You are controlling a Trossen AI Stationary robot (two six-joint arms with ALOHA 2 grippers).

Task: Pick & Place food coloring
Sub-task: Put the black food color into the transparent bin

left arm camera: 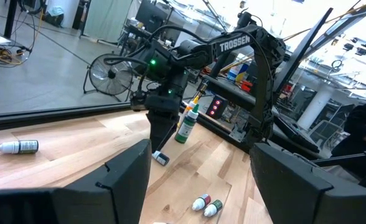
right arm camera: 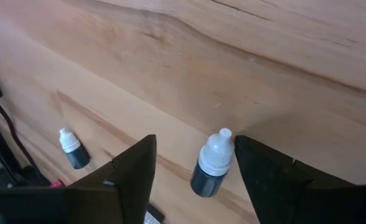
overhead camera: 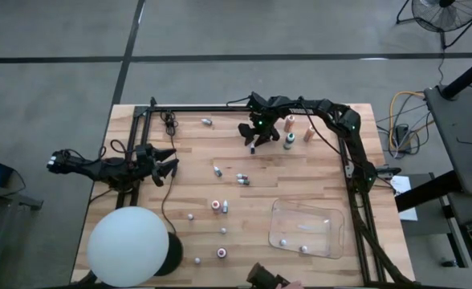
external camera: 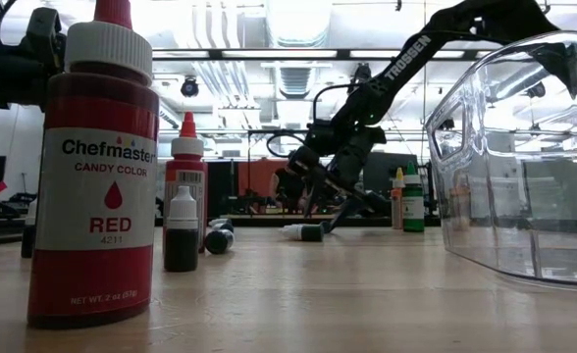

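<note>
Several tiny food coloring bottles lie scattered on the wooden table; three stand upright at the far right. My right gripper reaches down at the table's far middle, open, its fingers on either side of a small dark white-capped bottle that lies on its side on the wood. The same bottle shows in the left wrist view and the low view. My left gripper waits open and level at the table's left, holding nothing. My right gripper slants down from the table's right over the small dark bottle. One finger stands right beside the bottle's white cap; I cannot tell whether it touches. A clear gap shows on the other side. The bottle rests on the table.
A clear plastic tray with two bottles in it sits at the near right. A big white ball fills the near left corner. Another small bottle lies close to the right gripper. A red-labelled bottle stands near the low camera.
</note>
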